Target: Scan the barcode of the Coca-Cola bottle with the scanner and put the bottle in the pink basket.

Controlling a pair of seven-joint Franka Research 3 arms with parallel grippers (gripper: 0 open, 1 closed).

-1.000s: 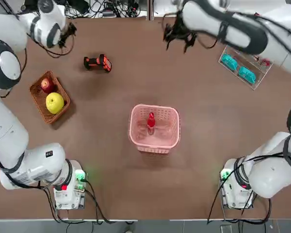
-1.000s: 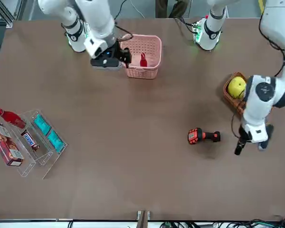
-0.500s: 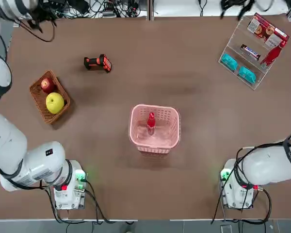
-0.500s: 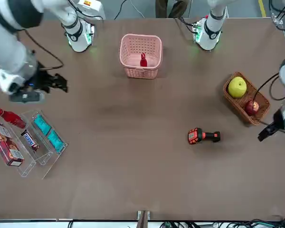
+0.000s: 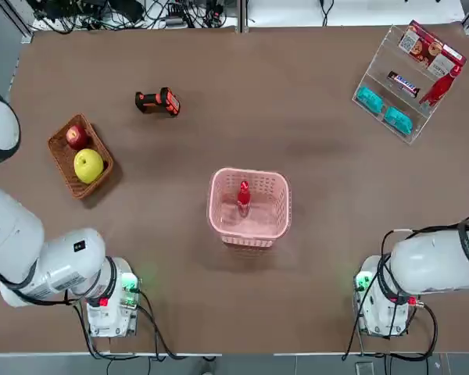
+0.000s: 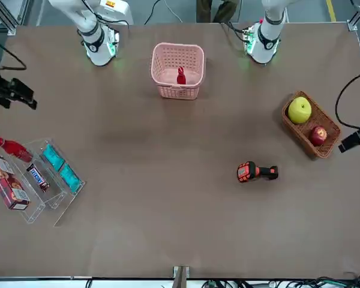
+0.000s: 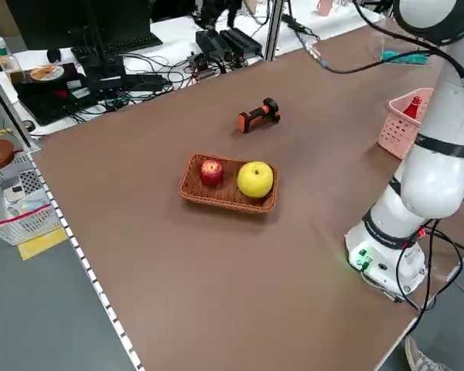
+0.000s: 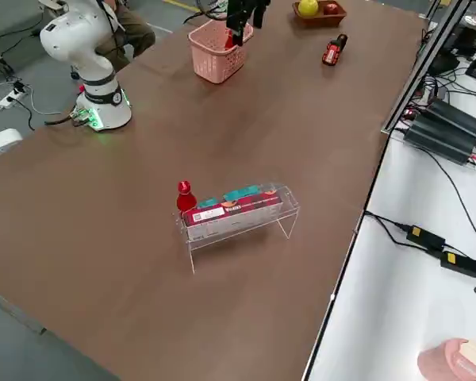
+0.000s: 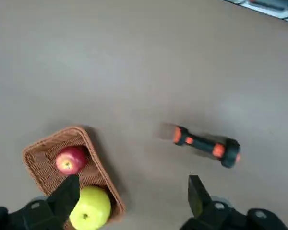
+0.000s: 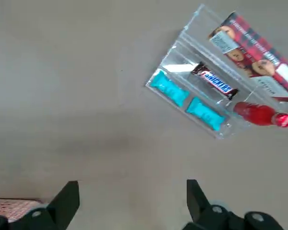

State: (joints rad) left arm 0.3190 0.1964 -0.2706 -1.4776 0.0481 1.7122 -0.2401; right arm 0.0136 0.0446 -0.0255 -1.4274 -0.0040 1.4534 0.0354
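Looks intentionally placed, with red bottle (image 5: pixel 244 199) in pink basket (image 5: pixel 248 241), left claw (image 9: pixel 133 196) spread near wicker basket (image 9: pixel 38 163), right claw (image 10: pixel 133 196) spread near rack (image 10: pixel 181 50).

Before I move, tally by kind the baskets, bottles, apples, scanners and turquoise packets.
Baskets: 2 (pink plastic basket, brown wicker basket)
Red bottles: 2 (one in the pink basket, one on the clear rack)
Apples: 2 (red, yellow-green)
Black-and-orange scanner: 1
Turquoise packets: 2
Total: 9

Overhead looks straight down; front faces the robot; both cover the pink basket (image 5: pixel 249 207).
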